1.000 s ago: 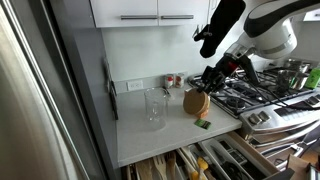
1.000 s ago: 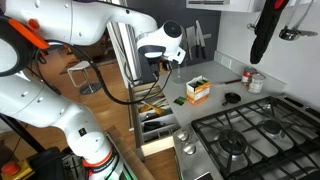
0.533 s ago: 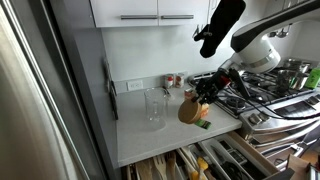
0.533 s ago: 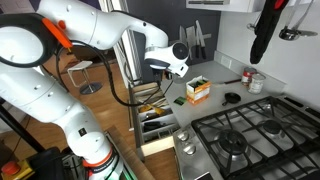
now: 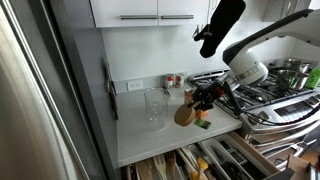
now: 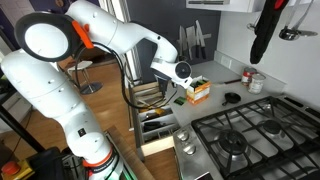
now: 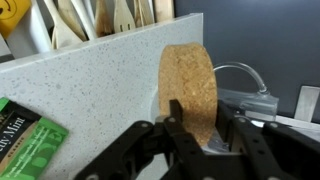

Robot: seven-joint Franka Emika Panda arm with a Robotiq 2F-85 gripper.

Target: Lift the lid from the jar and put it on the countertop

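Wrist view gives the only writing that can be read: a green packet point(image 7: 25, 135) lies flat on the white speckled desk point(image 7: 90, 85) at the lower left, and the word "Mint" stands on it in pale letters. The letters before it are cut off. No label can be read on the other things.

The claw point(image 7: 205, 122) is closed on the cork lid point(image 7: 188, 75). It holds the disc upright on its edge, with one dark finger point(image 7: 175, 118) against the face that looks at the camera. The lower rim of the lid is hidden behind the claw, so I cannot tell if it touches the desk. Just behind the lid, to the right, part of the clear glass jar point(image 7: 245, 85) shows.

In an exterior view the jar point(image 5: 154, 108) stands open near the middle of the desk point(image 5: 140, 138), closer to the back edge. The lid point(image 5: 183, 114) is apart from it, low over the desk, between the jar and the edge next to the gas stove point(image 5: 255, 95). The claw point(image 5: 197, 100) comes in from the stove side. From the jar to the front edge the desk surface is bare. Under the front edge an open drawer point(image 7: 100, 18) holds wooden utensils. In an exterior view a yellow-orange box point(image 6: 198, 92) stands just beside the claw point(image 6: 180, 76).
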